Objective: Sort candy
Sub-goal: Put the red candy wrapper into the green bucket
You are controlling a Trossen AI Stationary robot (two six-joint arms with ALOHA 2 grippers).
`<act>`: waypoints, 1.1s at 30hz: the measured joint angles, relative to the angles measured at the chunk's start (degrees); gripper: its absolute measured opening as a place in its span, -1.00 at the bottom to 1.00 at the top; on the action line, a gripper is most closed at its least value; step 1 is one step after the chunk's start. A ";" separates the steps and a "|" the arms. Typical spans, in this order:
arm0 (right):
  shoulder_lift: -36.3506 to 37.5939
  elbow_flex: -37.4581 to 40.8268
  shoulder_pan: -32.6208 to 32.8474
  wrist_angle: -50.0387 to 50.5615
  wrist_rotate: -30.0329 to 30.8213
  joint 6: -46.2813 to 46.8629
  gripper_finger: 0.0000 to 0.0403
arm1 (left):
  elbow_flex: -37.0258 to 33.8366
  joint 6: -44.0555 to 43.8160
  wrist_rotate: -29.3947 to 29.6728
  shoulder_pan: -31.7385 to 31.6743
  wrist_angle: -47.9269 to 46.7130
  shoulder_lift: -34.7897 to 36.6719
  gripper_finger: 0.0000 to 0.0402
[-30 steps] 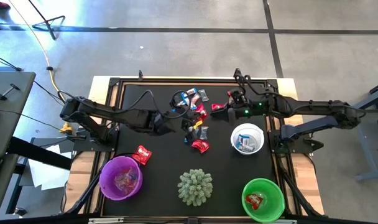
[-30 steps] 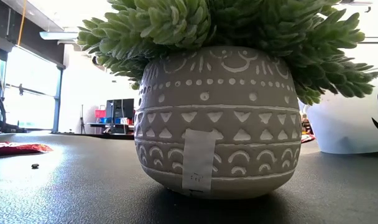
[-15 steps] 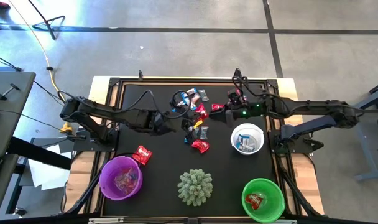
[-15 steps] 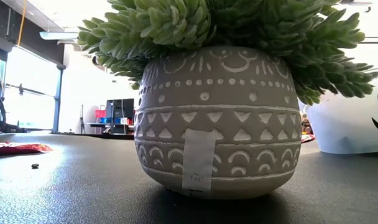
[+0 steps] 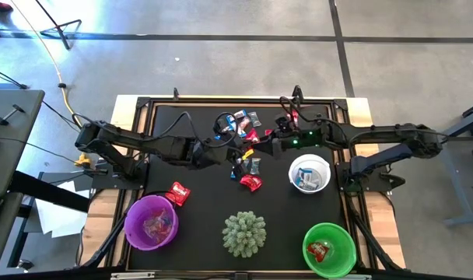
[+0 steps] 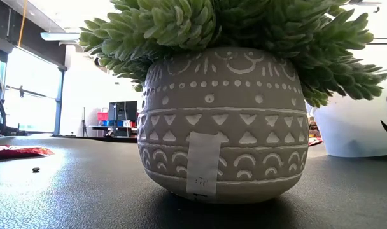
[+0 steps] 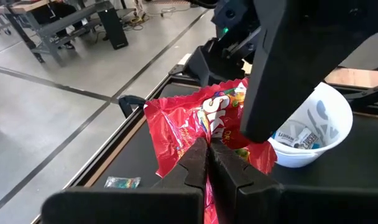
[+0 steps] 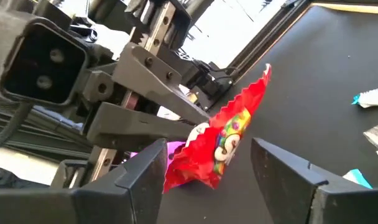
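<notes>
I see the left gripper point(image 7: 206, 163) clenched on a red candy packet point(image 7: 204, 124), shiny and crinkled with colourful print, held up over the middle of the table point(image 5: 197, 202). My right gripper point(image 8: 207, 163) faces it with fingers spread wide, the packet between them, apparently untouched. More candy point(image 5: 244, 148), red and blue-and-white, lies loose toward the table's far edge.

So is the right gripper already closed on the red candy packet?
No: the right gripper stands open around the red candy packet, which the left gripper pinches.
</notes>
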State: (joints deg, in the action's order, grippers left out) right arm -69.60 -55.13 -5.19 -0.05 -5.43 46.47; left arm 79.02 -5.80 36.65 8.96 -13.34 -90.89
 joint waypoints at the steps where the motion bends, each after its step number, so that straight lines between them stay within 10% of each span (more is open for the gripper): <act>1: 0.01 0.00 -0.02 -0.50 0.02 -0.02 0.11 | 0.00 -0.01 -0.14 0.03 -0.01 0.00 -1.00; 18: 0.22 0.02 -0.06 -1.66 0.44 -1.53 -0.92 | 0.00 -1.46 -0.45 0.53 -0.21 0.07 -1.00; 33: 0.24 0.02 -0.04 -1.67 0.68 -1.48 -0.97 | -0.02 -1.55 -1.62 1.74 -0.88 1.68 -0.89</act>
State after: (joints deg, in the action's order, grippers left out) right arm -69.36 -55.12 -5.23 -1.72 -4.75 44.99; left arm 79.00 -7.35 35.03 10.70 -14.22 -89.21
